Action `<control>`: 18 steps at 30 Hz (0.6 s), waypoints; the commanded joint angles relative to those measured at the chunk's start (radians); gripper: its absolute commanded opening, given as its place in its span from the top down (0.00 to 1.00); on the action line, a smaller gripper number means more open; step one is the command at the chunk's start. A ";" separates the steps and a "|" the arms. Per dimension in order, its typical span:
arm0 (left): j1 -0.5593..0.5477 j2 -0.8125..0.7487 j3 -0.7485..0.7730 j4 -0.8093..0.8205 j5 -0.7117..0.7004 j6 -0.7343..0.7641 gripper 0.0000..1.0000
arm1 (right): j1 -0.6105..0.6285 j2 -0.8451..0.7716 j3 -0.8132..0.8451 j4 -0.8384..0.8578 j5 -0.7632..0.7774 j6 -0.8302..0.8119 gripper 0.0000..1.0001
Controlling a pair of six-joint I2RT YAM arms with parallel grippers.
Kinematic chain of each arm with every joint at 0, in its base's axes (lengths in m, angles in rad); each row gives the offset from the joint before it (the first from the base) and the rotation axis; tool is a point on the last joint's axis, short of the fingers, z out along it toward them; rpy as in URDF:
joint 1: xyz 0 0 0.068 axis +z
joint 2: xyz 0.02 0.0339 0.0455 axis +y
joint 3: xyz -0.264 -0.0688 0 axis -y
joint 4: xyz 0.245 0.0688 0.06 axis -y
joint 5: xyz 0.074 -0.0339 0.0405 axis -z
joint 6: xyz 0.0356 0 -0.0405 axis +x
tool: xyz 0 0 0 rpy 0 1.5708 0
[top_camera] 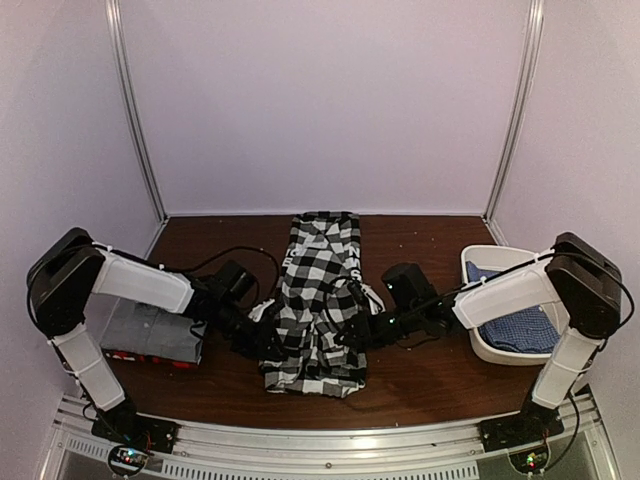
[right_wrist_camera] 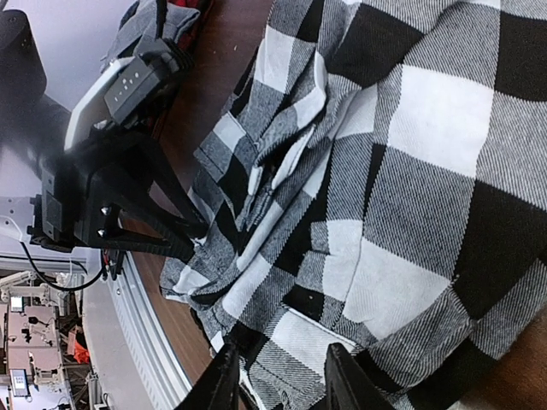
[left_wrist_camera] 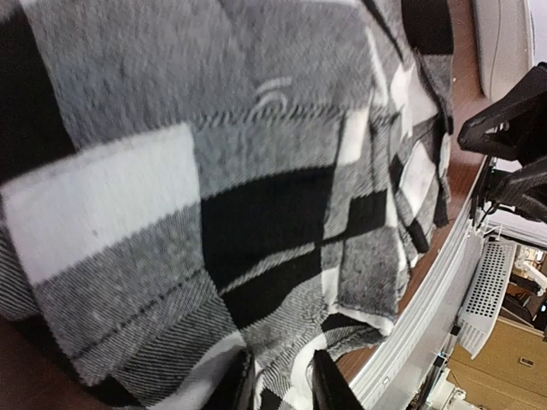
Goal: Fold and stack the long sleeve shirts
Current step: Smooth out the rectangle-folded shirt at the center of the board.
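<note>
- the black-and-white check shirt (top_camera: 320,300) lies in a long rumpled strip down the middle of the table (top_camera: 420,385), running from the back toward the near edge
- left gripper (top_camera: 252,338) is right on its left edge near the front, jaws only slightly apart and not gripping the check cloth
- right gripper (top_camera: 352,330) does the same on the right edge, a touch wider, with nothing clamped between its fingers
- off to the left, the grey shirt (top_camera: 150,322) sits folded on the red-black shirt (top_camera: 150,357)
- far right, the blue shirt (top_camera: 515,325) is in the white tub (top_camera: 478,268), well apart from the check one
</note>
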 commanded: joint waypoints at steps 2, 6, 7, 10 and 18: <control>-0.037 -0.028 -0.078 0.080 0.015 -0.044 0.75 | 0.031 0.028 -0.044 0.115 0.023 0.072 0.65; -0.043 -0.044 -0.122 0.081 -0.019 -0.056 0.76 | 0.046 0.031 -0.108 0.142 0.032 0.104 0.65; -0.044 -0.051 -0.135 0.081 -0.023 -0.057 0.76 | 0.046 0.029 -0.123 0.142 0.037 0.108 0.65; -0.044 -0.089 -0.143 0.068 -0.019 -0.055 0.76 | 0.046 0.013 -0.159 0.136 0.047 0.118 0.65; -0.040 -0.239 -0.046 -0.098 -0.115 0.007 0.73 | 0.046 -0.141 -0.209 0.064 0.096 0.143 0.64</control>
